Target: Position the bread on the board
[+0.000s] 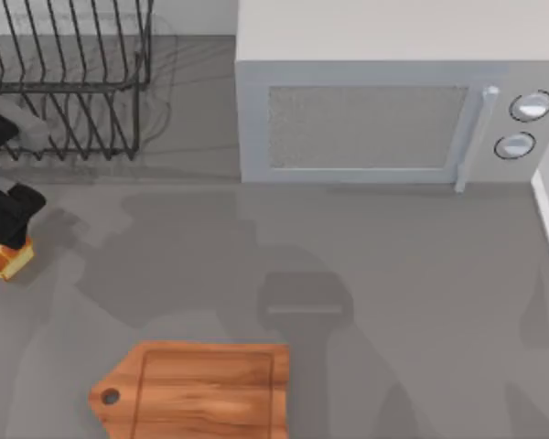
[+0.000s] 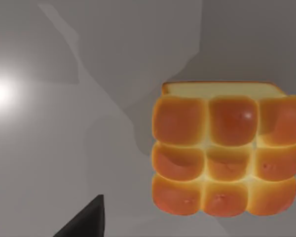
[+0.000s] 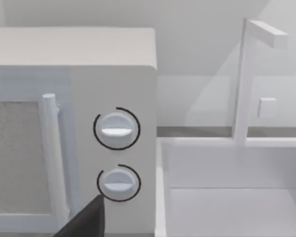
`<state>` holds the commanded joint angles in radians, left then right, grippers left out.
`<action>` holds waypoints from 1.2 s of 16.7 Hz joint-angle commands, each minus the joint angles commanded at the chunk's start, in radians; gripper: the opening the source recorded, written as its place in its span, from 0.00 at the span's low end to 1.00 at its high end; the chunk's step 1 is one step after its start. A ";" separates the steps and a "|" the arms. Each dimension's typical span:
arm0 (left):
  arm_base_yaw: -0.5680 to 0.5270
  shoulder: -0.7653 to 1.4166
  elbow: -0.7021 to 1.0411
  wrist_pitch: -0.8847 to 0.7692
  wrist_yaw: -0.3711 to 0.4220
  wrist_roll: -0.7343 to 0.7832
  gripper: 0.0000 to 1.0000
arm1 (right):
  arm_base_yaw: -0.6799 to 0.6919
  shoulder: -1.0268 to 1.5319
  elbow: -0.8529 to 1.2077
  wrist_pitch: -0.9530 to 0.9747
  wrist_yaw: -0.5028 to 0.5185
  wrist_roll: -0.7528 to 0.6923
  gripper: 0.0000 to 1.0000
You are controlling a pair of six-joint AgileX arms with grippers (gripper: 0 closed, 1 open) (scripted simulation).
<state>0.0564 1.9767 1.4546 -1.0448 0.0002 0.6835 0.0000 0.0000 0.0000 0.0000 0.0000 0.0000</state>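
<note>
Microwave (image 1: 384, 110) back right; wire rack (image 1: 69, 78) back left.

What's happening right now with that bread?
Left gripper over the bread, far left table edge. Bread off the board. Right arm's camera faces the microwave. Path unobstructed.

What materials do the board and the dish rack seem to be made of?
The board looks like reddish-brown wood with a smooth finish: grain streaks run along it. The dish rack looks like thin dark metal wire, possibly coated; its bars are slender and cast fine shadows.
</note>
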 joint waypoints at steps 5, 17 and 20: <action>0.000 0.009 0.008 -0.005 0.000 0.004 1.00 | 0.000 0.000 0.000 0.000 0.000 0.000 1.00; 0.002 0.114 -0.135 0.243 0.001 0.007 1.00 | 0.000 0.000 0.000 0.000 0.000 0.000 1.00; 0.002 0.114 -0.135 0.243 0.001 0.007 0.92 | 0.000 0.000 0.000 0.000 0.000 0.000 1.00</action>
<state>0.0582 2.0908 1.3198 -0.8014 0.0010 0.6902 0.0000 0.0000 0.0000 0.0000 0.0000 0.0000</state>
